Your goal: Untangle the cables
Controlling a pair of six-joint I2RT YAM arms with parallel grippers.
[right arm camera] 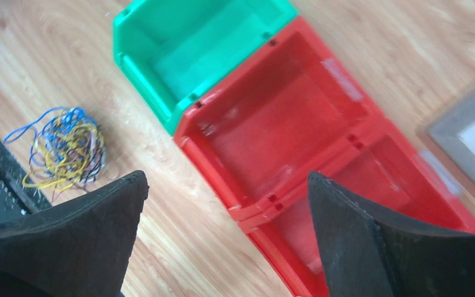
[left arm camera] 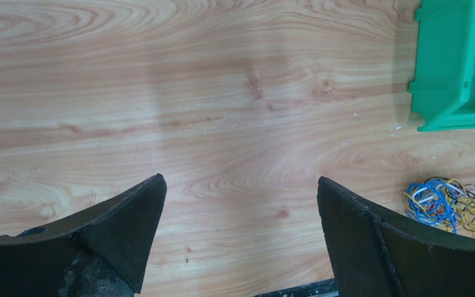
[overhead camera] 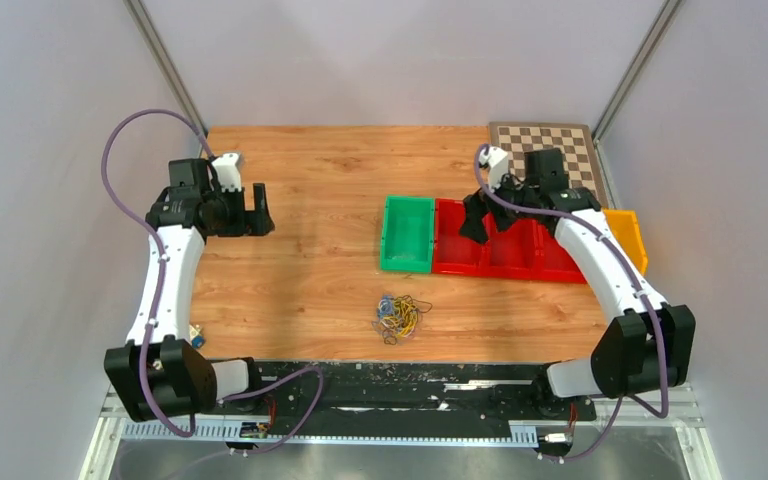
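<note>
The cables lie in 1 snarl of yellow, blue, white and dark strands on the bare worktop, near the middle of its near edge, with nothing touching them. Left pincer – fingers wide apart, empty, above the worktop's left part, well apart from the snarl. Right pincer – fingers wide apart, empty, over the red bins, which stand just beside a green bin
</note>
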